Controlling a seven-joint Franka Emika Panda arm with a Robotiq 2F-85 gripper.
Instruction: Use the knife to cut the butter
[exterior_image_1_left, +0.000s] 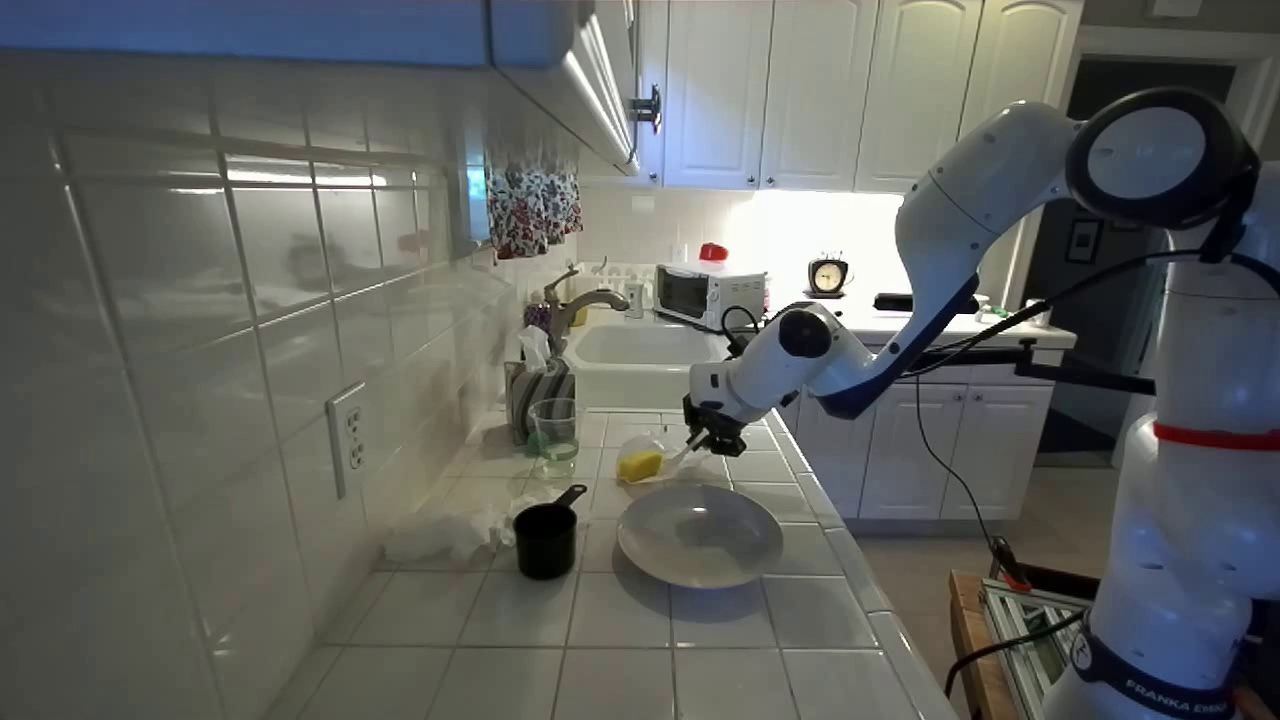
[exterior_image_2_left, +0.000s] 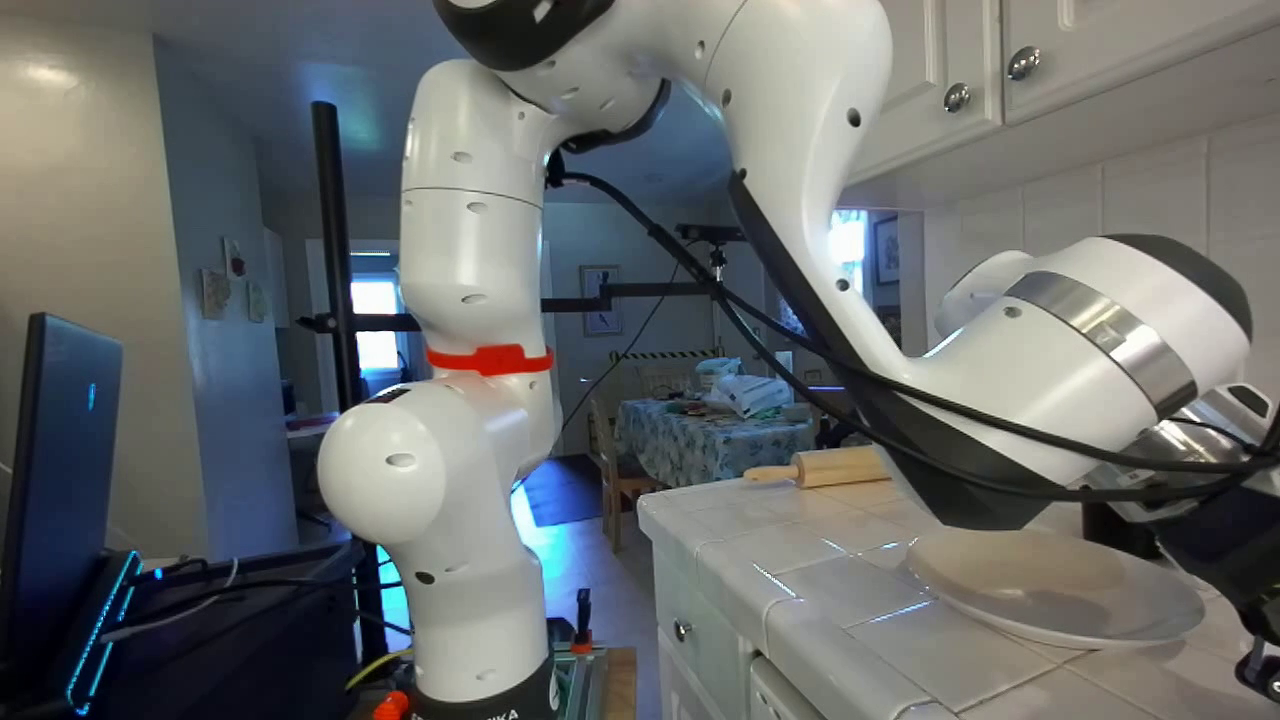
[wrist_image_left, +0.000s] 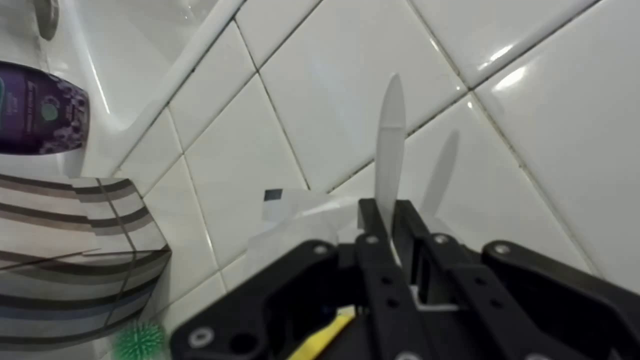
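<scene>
A: What has the end effector (wrist_image_left: 386, 212) got hold of?

B: The white knife (wrist_image_left: 391, 135). The jaws are pinched narrow around it, and in the wrist view its blade sticks out past the tips toward the top of the frame.

A: Where's the butter (exterior_image_1_left: 640, 466)?

B: Near the middle of the frame in an exterior view: a small yellow block, left of the end effector and a bit lower. Whether the blade touches it, I can't tell.

A: What else sits on the surface (exterior_image_1_left: 620, 690) there?

B: The round plate (exterior_image_1_left: 700, 545), below the butter in that frame and a little to its right. The black cup (exterior_image_1_left: 546, 542) stands left of the plate, its handle pointing to the upper right. Higher up is a clear cup (exterior_image_1_left: 556, 455), upright, in front of a striped box (exterior_image_1_left: 548, 386).

A: And elsewhere?

B: The sink (exterior_image_1_left: 645, 390), in the frame's centre, above the butter. In the wrist view a purple bottle (wrist_image_left: 42, 110) shows at the left edge, in the upper half. A rolling pin (exterior_image_2_left: 840, 468) lies on the surface right of centre in an exterior view.
</scene>
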